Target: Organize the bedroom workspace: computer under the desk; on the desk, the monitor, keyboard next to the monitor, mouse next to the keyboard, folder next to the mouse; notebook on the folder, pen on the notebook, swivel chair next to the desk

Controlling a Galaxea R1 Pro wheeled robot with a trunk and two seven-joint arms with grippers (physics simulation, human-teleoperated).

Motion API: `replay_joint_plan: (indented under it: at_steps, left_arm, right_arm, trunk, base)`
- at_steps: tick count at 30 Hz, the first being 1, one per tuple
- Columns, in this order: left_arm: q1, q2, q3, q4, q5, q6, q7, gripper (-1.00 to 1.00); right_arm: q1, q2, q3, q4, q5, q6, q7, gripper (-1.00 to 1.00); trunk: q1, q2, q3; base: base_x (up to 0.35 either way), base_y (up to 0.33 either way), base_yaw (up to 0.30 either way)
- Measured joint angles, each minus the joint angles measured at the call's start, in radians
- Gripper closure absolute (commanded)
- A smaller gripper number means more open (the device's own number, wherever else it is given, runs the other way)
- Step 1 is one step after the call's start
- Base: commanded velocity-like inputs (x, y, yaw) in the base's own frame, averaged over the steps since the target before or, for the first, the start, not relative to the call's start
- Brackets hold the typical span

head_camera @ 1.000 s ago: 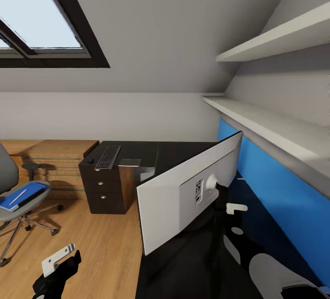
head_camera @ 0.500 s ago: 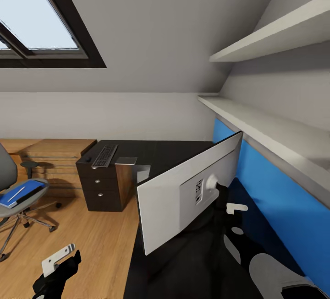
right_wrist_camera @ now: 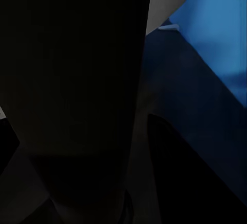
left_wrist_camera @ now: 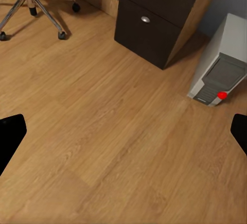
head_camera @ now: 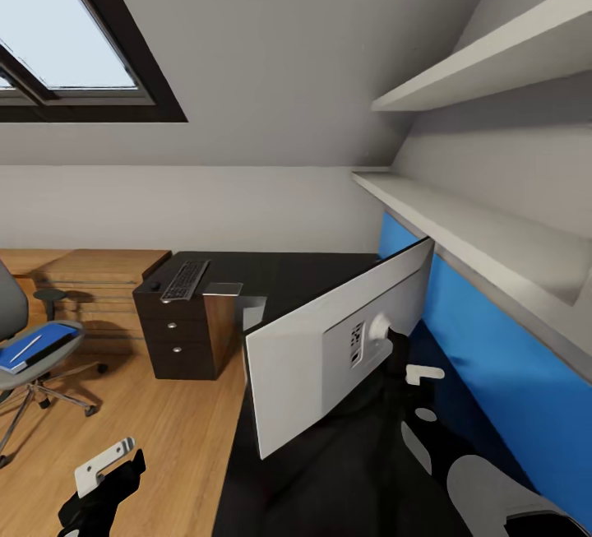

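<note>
The left pincer [head_camera: 103,459] hangs low over the wooden floor [left_wrist_camera: 103,147], its fingers wide apart and holding nothing. The right pincer [head_camera: 415,372] sits at the monitor [head_camera: 329,348], which stands tilted above the table [head_camera: 329,471]; its grip cannot be told. Beyond the left pincer stands the computer [left_wrist_camera: 221,64]. Farther off, the keyboard [head_camera: 185,280] lies on the table, and the folder [head_camera: 37,346] on the swivel chair [head_camera: 25,356].
</note>
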Motion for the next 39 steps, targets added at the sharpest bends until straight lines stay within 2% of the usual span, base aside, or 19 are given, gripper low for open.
replay_joint_plan:
  at_steps: [9, 14, 39]
  left_arm:
    - [0.0, -0.001, -0.001, 0.0, 0.0, 0.0, 0.0, -1.0]
    - [0.0, -0.001, 0.0, 0.0, 0.0, 0.0, 0.0, -1.0]
    - [0.0, -0.002, -0.001, 0.0, 0.0, 0.0, 0.0, -1.0]
  right_arm:
    - [0.0, 0.0, -0.001, -0.001, 0.002, 0.0, 0.0, 1.0]
    - [0.0, 0.0, 0.004, 0.0, 0.001, 0.001, 0.002, 1.0]
    - [0.0, -0.001, -0.001, -0.001, 0.002, 0.0, 0.001, 1.0]
  trunk:
    - [0.0, 0.0, 0.0]
    - [0.0, 0.0, 0.0]
    - [0.0, 0.0, 0.0]
  base:
    - [0.009, -0.018, 0.0]
    - [0.2, -0.096, 0.0]
    - [0.002, -0.081, 0.0]
